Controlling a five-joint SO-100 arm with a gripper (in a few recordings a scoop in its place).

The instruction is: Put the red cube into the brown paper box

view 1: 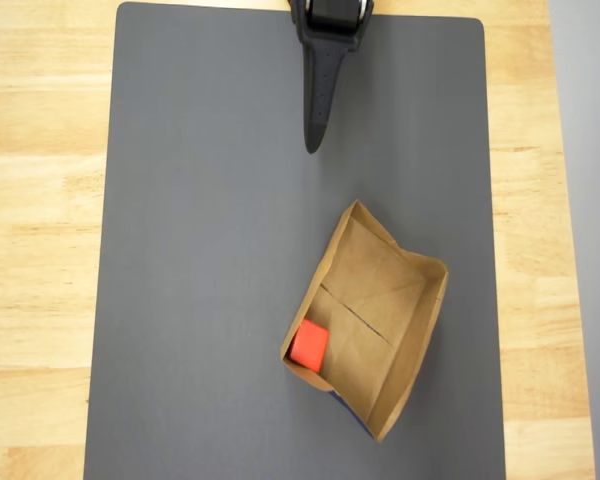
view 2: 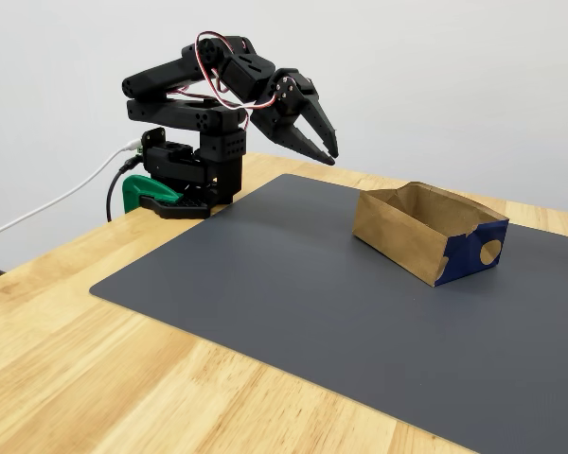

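Observation:
The red cube (view 1: 308,345) lies inside the brown paper box (view 1: 380,285), in the corner nearest the picture's lower left, against the wall. The box sits tilted on the right half of a dark grey mat. In the fixed view the box (view 2: 407,236) shows its side wall and a blue printed end, and the wall hides the cube. My black gripper (view 1: 311,145) hangs over the mat's far edge, well away from the box, with its fingers together and nothing between them. In the fixed view the gripper (view 2: 330,155) points down from the folded-back arm.
The dark grey mat (view 1: 210,250) covers most of a light wooden table (view 1: 40,200). The arm's base (view 2: 185,180) is clamped at the table's far edge, with cables running off to the left. Bare mat lies left of the box.

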